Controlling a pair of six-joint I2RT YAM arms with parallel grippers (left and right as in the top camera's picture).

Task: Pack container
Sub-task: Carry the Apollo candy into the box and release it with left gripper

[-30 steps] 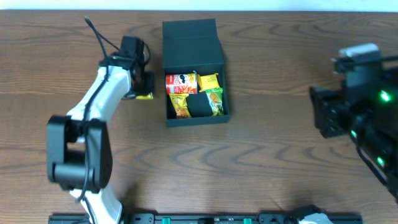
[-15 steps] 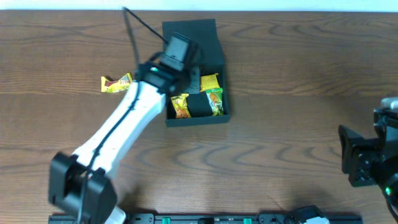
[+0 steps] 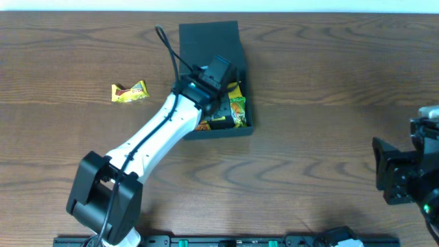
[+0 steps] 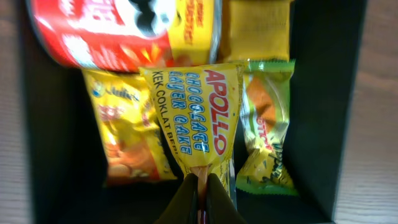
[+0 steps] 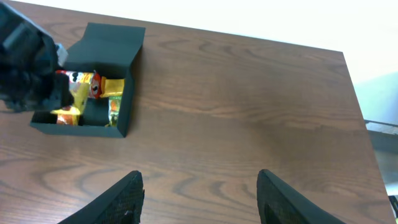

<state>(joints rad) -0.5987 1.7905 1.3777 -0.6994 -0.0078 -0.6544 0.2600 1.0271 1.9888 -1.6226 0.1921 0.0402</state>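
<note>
Placing step in hand: left gripper (image 4: 199, 186), jaws clamped on the cake packet (image 4: 196, 118), hangs over the container (image 3: 248, 103) at the table's far centre, next needing lowering and release; right gripper (image 5: 202, 193) spread wide, holding nothing.

The container (image 3: 209, 38) looks matt, the Apollo packet (image 4: 193, 118) glossy, the table (image 3: 329, 103) wood-grained.
</note>
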